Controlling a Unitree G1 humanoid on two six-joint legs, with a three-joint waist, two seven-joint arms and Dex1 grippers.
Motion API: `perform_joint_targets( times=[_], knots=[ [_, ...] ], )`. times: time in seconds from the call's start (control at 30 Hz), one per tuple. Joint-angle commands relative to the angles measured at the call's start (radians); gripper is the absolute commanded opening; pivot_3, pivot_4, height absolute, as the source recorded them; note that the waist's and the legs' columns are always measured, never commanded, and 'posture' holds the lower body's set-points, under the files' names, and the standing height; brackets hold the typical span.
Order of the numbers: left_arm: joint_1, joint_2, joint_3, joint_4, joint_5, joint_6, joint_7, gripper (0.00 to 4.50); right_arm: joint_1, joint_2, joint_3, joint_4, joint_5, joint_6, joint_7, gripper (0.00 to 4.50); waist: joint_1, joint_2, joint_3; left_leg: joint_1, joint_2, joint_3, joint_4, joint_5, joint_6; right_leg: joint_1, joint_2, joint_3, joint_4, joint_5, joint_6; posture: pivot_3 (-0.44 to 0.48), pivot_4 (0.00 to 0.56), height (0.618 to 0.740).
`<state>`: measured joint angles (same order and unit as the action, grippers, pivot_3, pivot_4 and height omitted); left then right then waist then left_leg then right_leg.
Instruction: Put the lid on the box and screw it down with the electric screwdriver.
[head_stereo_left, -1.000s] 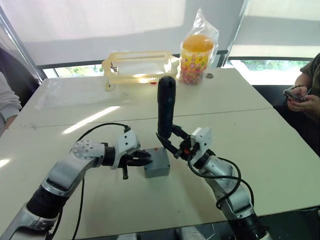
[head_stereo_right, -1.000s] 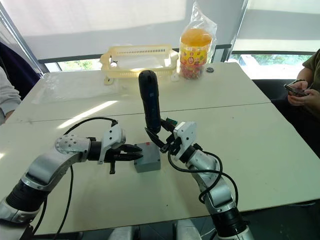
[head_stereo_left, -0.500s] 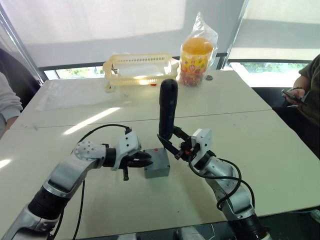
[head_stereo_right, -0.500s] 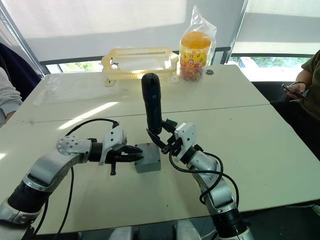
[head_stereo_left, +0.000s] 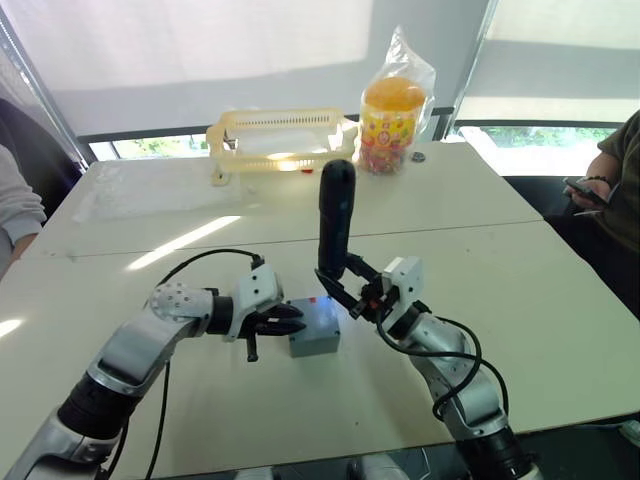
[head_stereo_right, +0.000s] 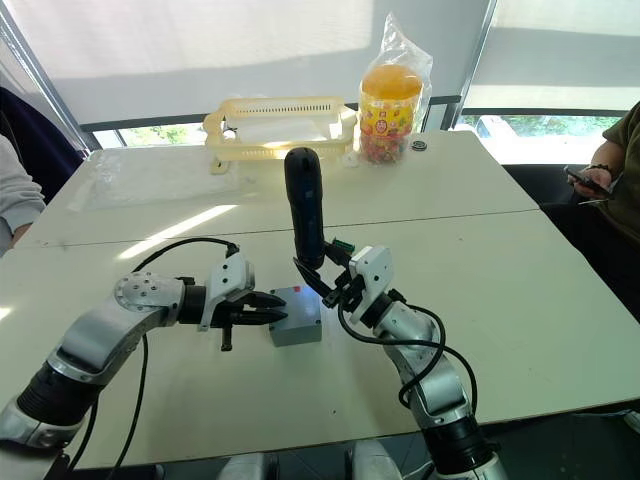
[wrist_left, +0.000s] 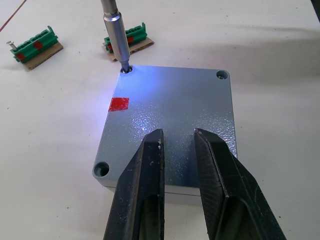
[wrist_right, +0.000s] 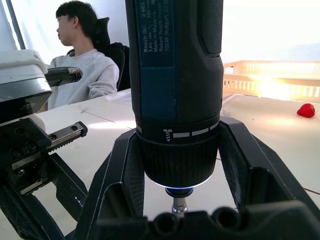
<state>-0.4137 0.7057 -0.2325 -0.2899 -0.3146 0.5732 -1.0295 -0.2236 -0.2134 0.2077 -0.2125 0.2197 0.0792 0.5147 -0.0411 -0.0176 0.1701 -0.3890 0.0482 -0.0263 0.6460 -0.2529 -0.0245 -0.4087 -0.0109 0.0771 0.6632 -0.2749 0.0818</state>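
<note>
Indoors, a white bench carries the lidded box; right tool grips the electric screwdriver, left tool narrow beside the box.

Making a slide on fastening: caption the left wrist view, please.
Screwdriver bit seated in a corner hole of the lid, left gripper over its near edge.

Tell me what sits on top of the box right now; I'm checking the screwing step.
The lid covers the box, with the electric screwdriver bit in one corner hole. The left gripper's fingers rest over the lid. The box's inside is hidden.
</note>
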Motion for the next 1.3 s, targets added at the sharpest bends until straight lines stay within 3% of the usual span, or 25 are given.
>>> perform_joint_targets(
  times=[0.03, 0.23, 0.4, 0.5, 0.63, 0.8, 0.9, 0.97, 1.07, 1.13, 1.3],
  knots=[
    [0.001, -0.003, -0.018, 0.005, 0.014, -0.006, -0.003, 0.94, 0.025, -0.007, 0.004, 0.054, -0.018, 0.039, -0.001, 1.71, 0.0, 0.0, 0.0, 0.0, 0.0, 0.0, 0.0, 0.0, 0.0, 0.0, 0.0, 0.0, 0.0, 0.0, 0.0, 0.0, 0.15, 0.74],
    [0.003, -0.01, -0.026, 0.01, 0.023, -0.011, -0.002, 0.94, 0.007, -0.016, -0.016, 0.007, -0.01, 0.053, -0.008, 1.71, 0.0, 0.0, 0.0, 0.0, 0.0, 0.0, 0.0, 0.0, 0.0, 0.0, 0.0, 0.0, 0.0, 0.0, 0.0, 0.0, 0.15, 0.74],
    [0.01, 0.0, -0.02, 0.02, 0.025, -0.022, -0.008, 0.94, -0.118, -0.059, -0.102, -0.279, 0.089, 0.242, -0.049, 1.71, 0.002, 0.002, 0.002, -0.002, 0.0, 0.0, 0.0, 0.0, 0.0, -0.001, 0.0, 0.0, 0.0, 0.0, 0.0, 0.0, 0.15, 0.74],
    [0.005, 0.006, 0.016, 0.02, -0.008, -0.001, -0.014, 0.94, -0.247, -0.065, -0.216, -0.39, 0.249, 0.438, -0.132, 1.71, 0.002, 0.003, 0.004, -0.004, 0.0, 0.0, 0.0, 0.0, 0.0, -0.004, 0.0, 0.0, 0.0, 0.0, 0.0, 0.0, 0.15, 0.74],
    [-0.012, 0.024, 0.069, 0.007, -0.06, 0.034, -0.035, 0.94, -0.434, -0.07, -0.408, -0.4, 0.57, 0.734, -0.31, 1.71, -0.002, 0.004, 0.005, -0.004, 0.0, 0.0, -0.001, 0.0, 0.0, -0.005, 0.0, 0.0, 0.0, 0.0, 0.0, 0.0, 0.15, 0.74],
    [-0.077, 0.024, 0.144, -0.003, -0.157, 0.09, -0.053, 0.94, -0.568, -0.253, -0.584, -0.212, 1.004, 1.091, -0.458, 1.71, 0.0, 0.003, 0.01, -0.005, 0.001, 0.0, -0.003, 0.0, 0.0, -0.005, -0.001, 0.0, -0.001, -0.001, -0.002, 0.0, 0.15, 0.74],
    [-0.163, 0.029, 0.146, -0.002, -0.18, 0.087, -0.085, 0.94, -0.603, -0.524, -0.582, -0.005, 1.043, 1.359, -0.411, 1.71, 0.007, 0.006, 0.018, -0.008, 0.0, 0.0, -0.001, 0.0, 0.0, -0.006, -0.001, 0.0, -0.002, -0.001, -0.002, 0.0, 0.15, 0.74],
    [-0.201, 0.033, 0.127, -0.018, -0.183, 0.084, -0.108, 0.94, -0.59, -0.692, -0.543, 0.148, 1.074, 1.506, -0.387, 1.71, 0.015, 0.006, 0.018, -0.018, -0.001, 0.0, 0.001, 0.0, 0.0, -0.016, -0.002, 0.0, -0.003, -0.001, -0.002, 0.0, 0.15, 0.74],
    [-0.192, 0.061, 0.071, -0.043, -0.146, 0.05, -0.156, 0.94, -0.527, -0.842, -0.465, 0.239, 1.139, 1.535, -0.323, 1.71, 0.02, 0.006, 0.018, -0.021, -0.001, 0.003, 0.0, -0.002, 0.003, -0.018, -0.002, 0.001, -0.008, 0.001, 0.002, 0.0, 0.15, 0.74],
    [-0.178, 0.075, 0.033, -0.047, -0.109, 0.005, -0.177, 0.94, -0.485, -0.913, -0.394, 0.298, 1.146, 1.535, -0.304, 1.71, 0.009, 0.008, 0.019, -0.02, -0.001, 0.005, 0.0, -0.008, 0.014, -0.019, 0.0, 0.004, -0.008, 0.002, 0.002, 0.0, 0.15, 0.74],
    [-0.175, 0.061, -0.002, -0.039, -0.066, -0.043, -0.169, 0.94, -0.473, -0.968, -0.266, 0.395, 1.133, 1.535, -0.269, 1.71, -0.007, 0.01, 0.021, -0.021, 0.001, 0.006, 0.0, -0.011, 0.019, -0.021, 0.001, 0.004, -0.008, 0.001, 0.003, 0.0, 0.15, 0.74]
  ],
)
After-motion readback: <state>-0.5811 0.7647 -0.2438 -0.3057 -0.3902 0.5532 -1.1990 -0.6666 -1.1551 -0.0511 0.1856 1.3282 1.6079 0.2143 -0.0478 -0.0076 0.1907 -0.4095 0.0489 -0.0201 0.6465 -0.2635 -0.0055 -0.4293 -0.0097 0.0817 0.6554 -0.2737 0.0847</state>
